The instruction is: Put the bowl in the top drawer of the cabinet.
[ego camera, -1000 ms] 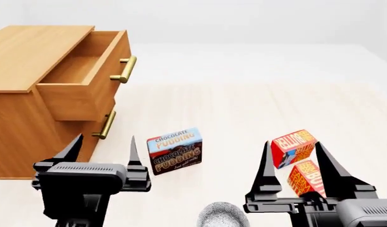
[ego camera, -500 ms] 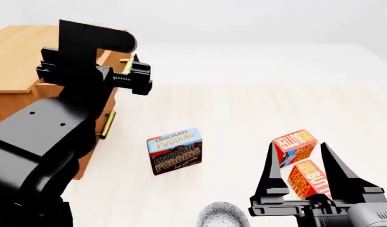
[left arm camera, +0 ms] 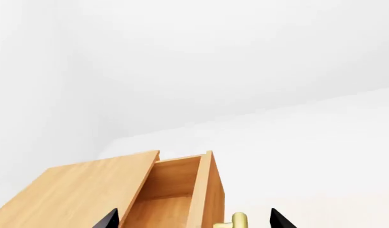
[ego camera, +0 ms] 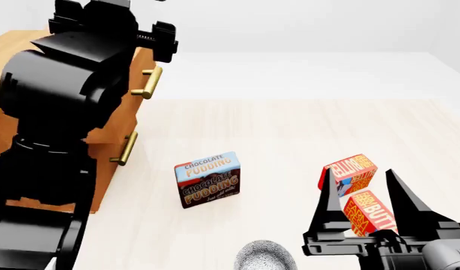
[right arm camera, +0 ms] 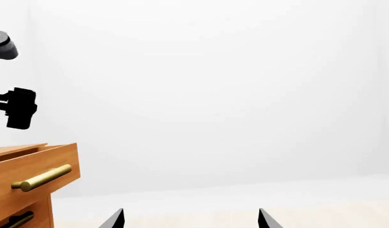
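Where the light wooden floor [ego camera: 290, 129] meets its left edge, the cabinet [ego camera: 5, 50] stands with the top drawer [left arm camera: 175, 194] pulled out; in the left wrist view the inside of that drawer shows only bare wood, though the nearer part of it is cut off by the frame. Its brass bar handle [ego camera: 149, 82] sticks out toward the open floor, and the lower drawer's handle [ego camera: 126, 148] sits below it with that drawer closed.

The left arm [ego camera: 65, 95] is raised high in front of the cabinet and hides much of it in the head view. The left end effector [left arm camera: 193, 219] shows only as two black fingertips set wide apart, so it is open and holds nothing; between the tips lie the drawer's front panel and the handle.

The bowl [ego camera: 265, 256] sits on the floor at the near edge, partly cut off by the bottom of the head view, white with grey speckles, and nothing can be seen inside it from here. It is well apart from the cabinet.

The right end effector [ego camera: 369, 199] is just beside the bowl on its right, fingers spread open and empty. A red butter box [ego camera: 351, 174] stands behind it and a second one [ego camera: 369, 212] shows between the fingers. A chocolate pudding box [ego camera: 207, 179] stands upright between the bowl and the cabinet.
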Controlling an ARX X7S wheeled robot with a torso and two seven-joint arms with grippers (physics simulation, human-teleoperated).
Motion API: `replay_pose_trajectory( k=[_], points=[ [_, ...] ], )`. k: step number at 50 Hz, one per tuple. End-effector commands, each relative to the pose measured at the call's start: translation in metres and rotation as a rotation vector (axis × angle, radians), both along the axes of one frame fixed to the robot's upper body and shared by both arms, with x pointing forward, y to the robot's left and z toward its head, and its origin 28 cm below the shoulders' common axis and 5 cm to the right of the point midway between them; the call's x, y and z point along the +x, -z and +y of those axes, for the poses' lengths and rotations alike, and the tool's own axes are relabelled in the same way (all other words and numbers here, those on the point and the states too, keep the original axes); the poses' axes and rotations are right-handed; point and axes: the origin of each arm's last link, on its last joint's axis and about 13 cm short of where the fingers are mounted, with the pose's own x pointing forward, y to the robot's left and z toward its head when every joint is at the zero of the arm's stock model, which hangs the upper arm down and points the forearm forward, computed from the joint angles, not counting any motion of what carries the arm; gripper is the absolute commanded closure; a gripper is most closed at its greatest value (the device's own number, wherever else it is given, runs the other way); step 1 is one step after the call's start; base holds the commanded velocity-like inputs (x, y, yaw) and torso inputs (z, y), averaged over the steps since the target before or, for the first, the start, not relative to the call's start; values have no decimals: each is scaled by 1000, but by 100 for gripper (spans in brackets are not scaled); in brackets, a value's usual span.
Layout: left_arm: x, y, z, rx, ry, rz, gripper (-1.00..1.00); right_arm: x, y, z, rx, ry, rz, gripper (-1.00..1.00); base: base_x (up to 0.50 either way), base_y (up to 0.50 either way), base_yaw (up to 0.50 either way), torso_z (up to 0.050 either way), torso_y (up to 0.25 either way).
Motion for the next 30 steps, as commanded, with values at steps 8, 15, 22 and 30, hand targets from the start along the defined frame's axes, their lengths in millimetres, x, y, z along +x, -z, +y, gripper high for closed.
replay_pose_trajectory(
  k=[8,15,22,30],
  points=[
    [41,-1,16,-63,-214,359,-100,1,0,-4,14,5,1,-100,0,0,0,0,0],
    [35,1,21,-75,-267,455,-100,2,1,-5,16,5,3,-100,0,0,0,0,0],
    [31,-5,21,-84,-264,488,-100,2,1,-5,15,4,3,-100,0,0,0,0,0],
    [30,-4,23,-94,-249,511,-100,1,0,-5,16,3,-1,-100,0,0,0,0,0]
  ],
)
